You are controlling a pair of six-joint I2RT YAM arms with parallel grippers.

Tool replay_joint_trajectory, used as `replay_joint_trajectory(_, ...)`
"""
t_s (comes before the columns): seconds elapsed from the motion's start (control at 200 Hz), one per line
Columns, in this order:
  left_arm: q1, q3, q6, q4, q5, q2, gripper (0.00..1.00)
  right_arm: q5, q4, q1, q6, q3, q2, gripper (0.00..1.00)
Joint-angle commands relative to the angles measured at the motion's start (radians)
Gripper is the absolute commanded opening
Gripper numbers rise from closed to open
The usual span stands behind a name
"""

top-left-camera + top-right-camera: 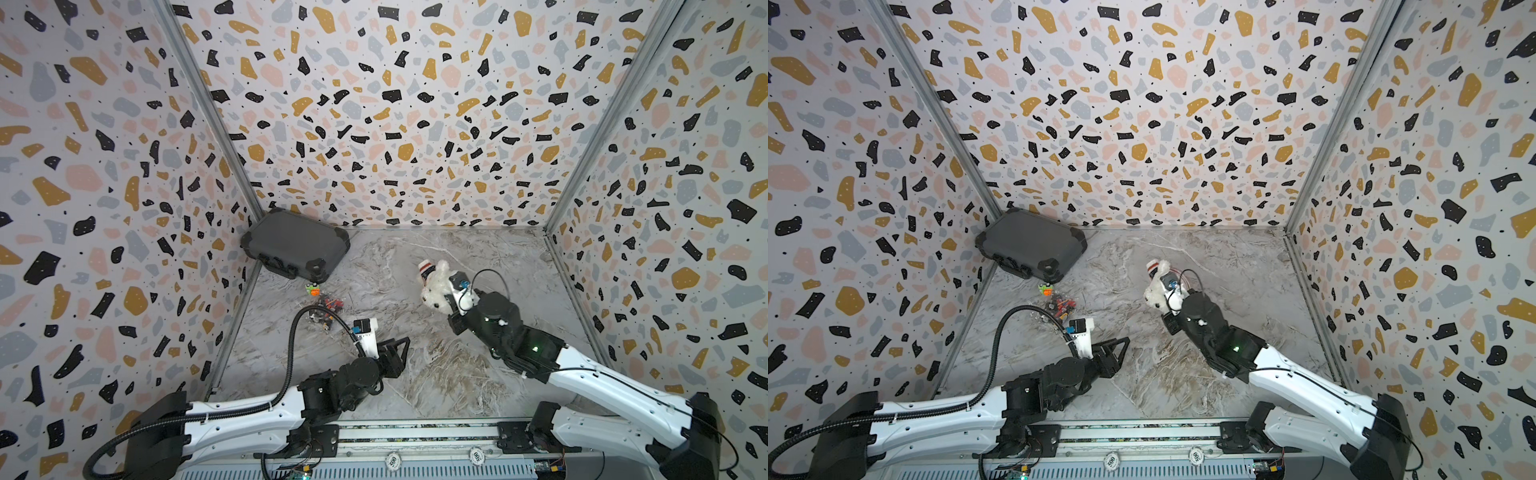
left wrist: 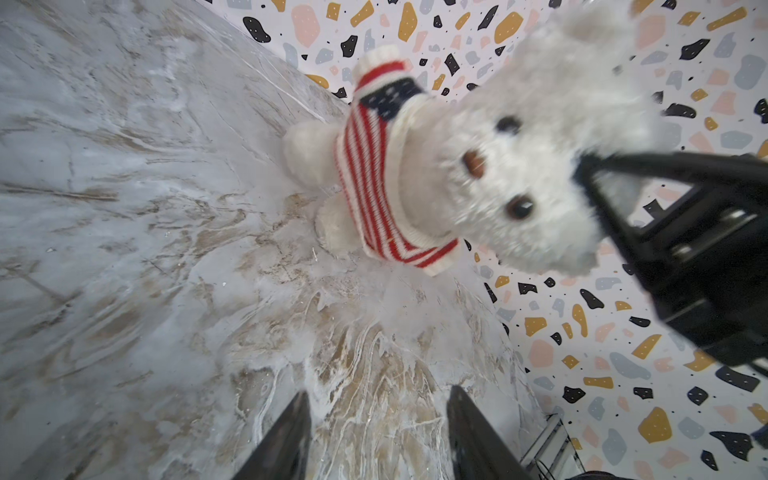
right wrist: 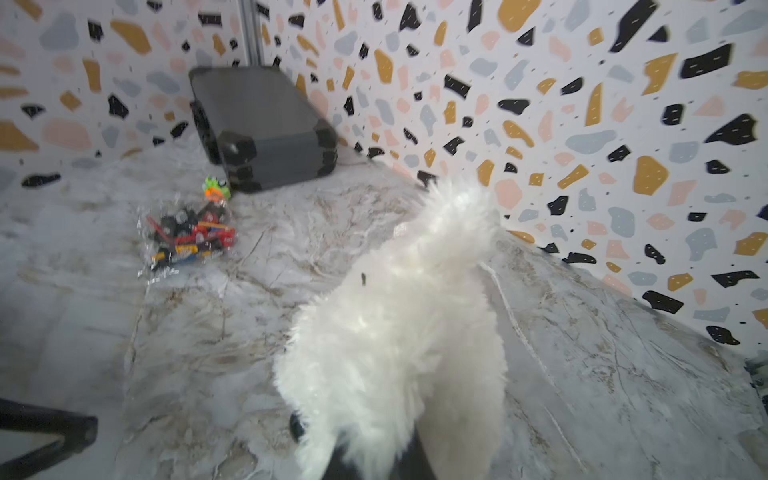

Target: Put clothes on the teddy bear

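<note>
Starting at the far left corner of the marbled table (image 1: 415, 382), a dark grey case (image 1: 295, 243) lies flat against the patterned walls. Just in front of it sits a small green and orange toy (image 1: 312, 289), and next to that a clear bag of coloured bricks (image 1: 328, 309). Nearer the front edge, the left gripper (image 1: 401, 347) hangs low over bare table with its jaws apart and nothing between them. Its own wrist view shows both fingers (image 2: 291, 436) partly spread, pointing towards the teddy bear (image 2: 519, 174). The teddy bear is right of the middle of the table, well apart from the left gripper, upright with its face turned to that gripper's camera. It wears a knit sweater (image 2: 374, 187) with red and white stripes and a dark blue patch, which covers its chest and at least one arm. Its bare white legs stick out below, close to the table, though I cannot tell whether they touch it. The right gripper (image 3: 357, 436) is clamped on the fluffy fur at the bear's head, with white fur bulging around its jaws.
</note>
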Motion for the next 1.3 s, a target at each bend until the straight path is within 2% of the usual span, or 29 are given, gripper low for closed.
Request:
replay_joint_trajectory(0.0,0.021,-0.033,-0.022,-0.029,-0.022,-0.075,0.54,0.172,0.015,0.068,-0.03,0.005,0.066,0.0)
replay_joint_trajectory(0.16,0.031,-0.067,-0.06,-0.121,-0.041,-0.194,0.54,0.125,0.025,0.129,0.03,-0.019,0.158,0.0)
replay_joint_trajectory(0.3,0.033,-0.086,-0.08,-0.172,-0.053,-0.254,0.55,0.022,0.045,0.181,0.104,-0.049,0.189,0.0)
replay_joint_trajectory(0.661,0.039,-0.051,-0.07,-0.216,-0.071,-0.186,0.58,-0.19,0.128,0.244,0.263,-0.109,0.311,0.12)
replay_joint_trajectory(0.816,0.039,-0.057,-0.084,-0.208,-0.069,-0.158,0.58,-0.257,0.166,0.248,0.305,-0.128,0.331,0.23)
replay_joint_trajectory(1.001,0.039,-0.054,-0.085,-0.227,-0.071,-0.143,0.6,-0.333,0.185,0.21,0.32,-0.144,0.278,0.45)
replay_joint_trajectory(1.156,0.039,-0.028,-0.071,-0.243,-0.073,-0.1,0.64,-0.402,0.166,0.131,0.319,-0.15,0.188,0.59)
replay_joint_trajectory(1.296,0.038,0.022,-0.066,-0.263,-0.041,-0.024,0.72,-0.453,0.113,0.026,0.3,-0.139,0.102,0.71)
